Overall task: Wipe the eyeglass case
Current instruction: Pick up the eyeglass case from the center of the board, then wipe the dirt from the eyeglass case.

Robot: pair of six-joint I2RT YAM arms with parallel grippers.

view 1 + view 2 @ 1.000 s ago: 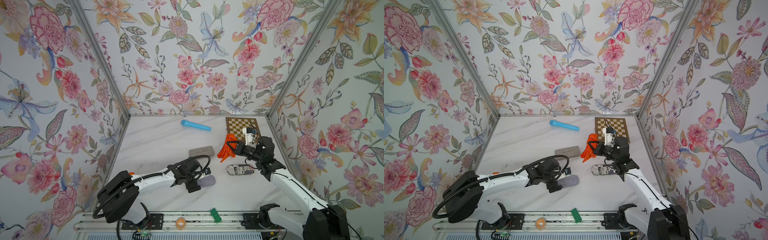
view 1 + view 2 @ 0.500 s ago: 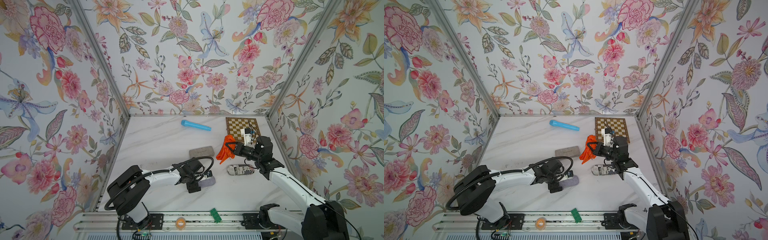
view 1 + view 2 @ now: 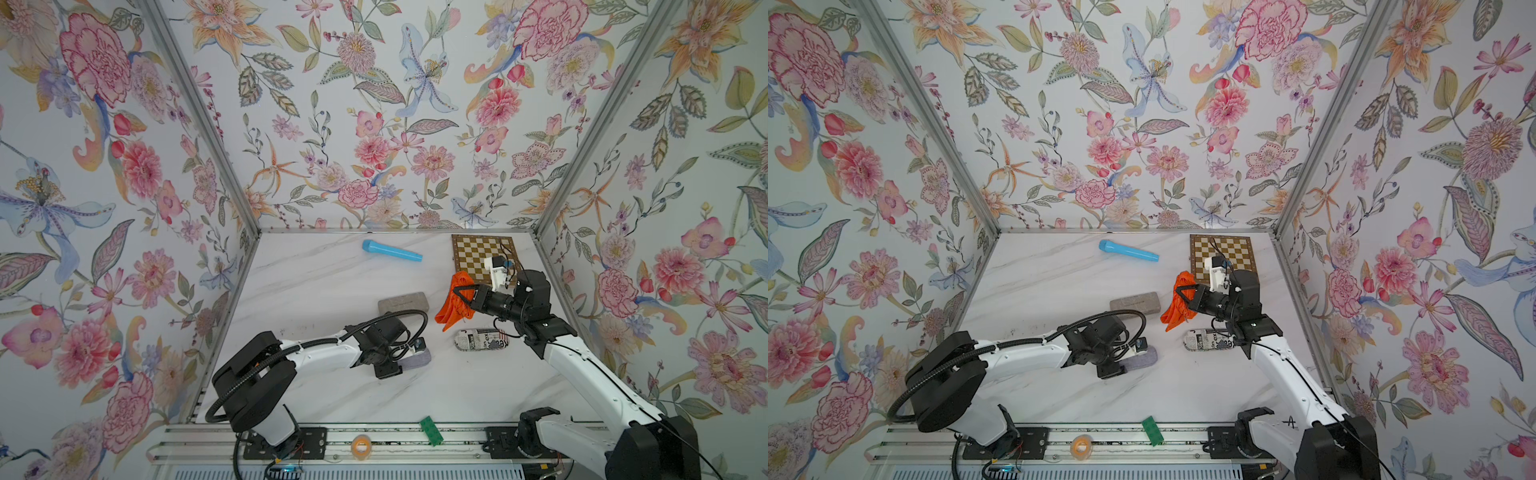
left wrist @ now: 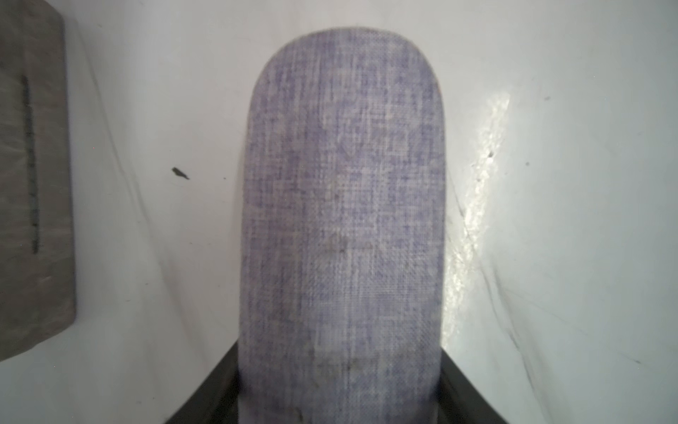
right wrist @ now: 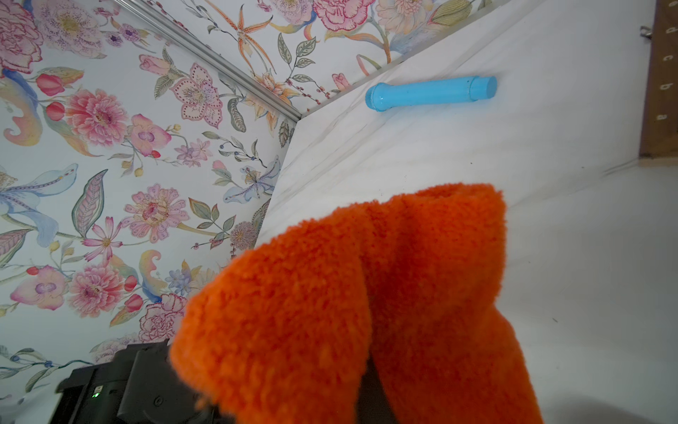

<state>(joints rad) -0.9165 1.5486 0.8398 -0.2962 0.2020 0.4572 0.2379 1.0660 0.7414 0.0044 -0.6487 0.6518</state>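
Note:
The eyeglass case (image 3: 420,358) (image 3: 1148,357) is a lavender woven oval lying flat on the white table, front of centre. My left gripper (image 3: 405,358) (image 3: 1128,359) is low over its near end. In the left wrist view the case (image 4: 341,205) runs out from between the black jaws, which press on both its sides, so the left gripper (image 4: 339,403) is shut on it. My right gripper (image 3: 457,297) hangs above the table to the right, shut on a fluffy orange cloth (image 3: 451,313) (image 5: 348,312) that droops from it and hides its fingertips.
A grey case (image 3: 403,302) lies just behind the lavender one. A newsprint-patterned case (image 3: 482,339) lies under the right arm. A blue cylinder (image 3: 390,251) and a chessboard (image 3: 478,257) sit at the back. A green block (image 3: 430,431) and a tape roll (image 3: 358,445) rest on the front rail.
The left gripper's jaws have come together onto the lavender case, which was lying between them open a second ago. The right arm with the cloth has barely shifted.

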